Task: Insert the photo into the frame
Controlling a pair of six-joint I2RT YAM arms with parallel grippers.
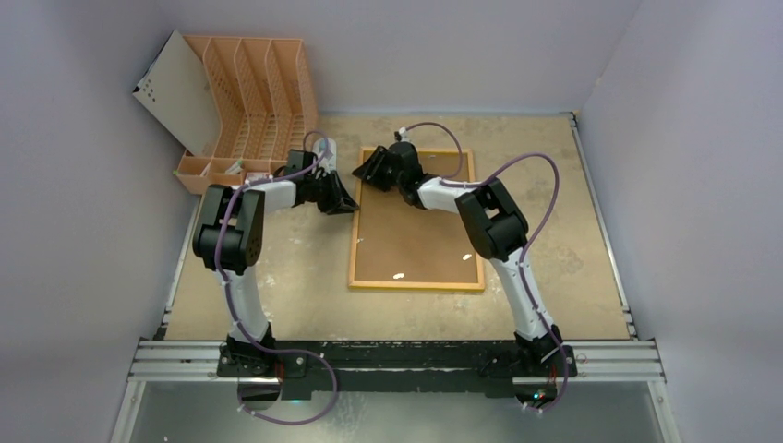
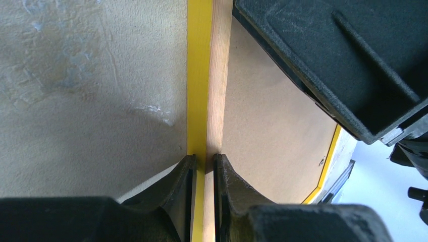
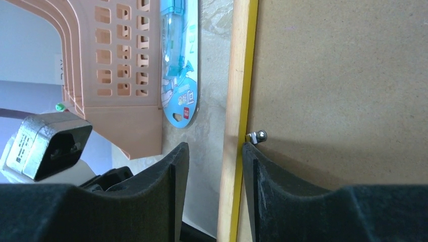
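Here the frame [image 1: 417, 285] lies face down on the surface [image 1: 295, 277], a brown board [image 1: 415, 231] filling its back. The left claw [image 2: 204, 166] is clamped on its left rim near the middle. The right claw [image 3: 214, 161] stands apart, straddling the rim close by, its outer finger clear of the wood. An orange rack [image 1: 254, 101] sits far left

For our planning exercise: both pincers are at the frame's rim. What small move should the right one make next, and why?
Probably work the metal tab with the right pincer's inner finger, beside the frame rim: its jaws straddle it open, while the left pincer pinches it.
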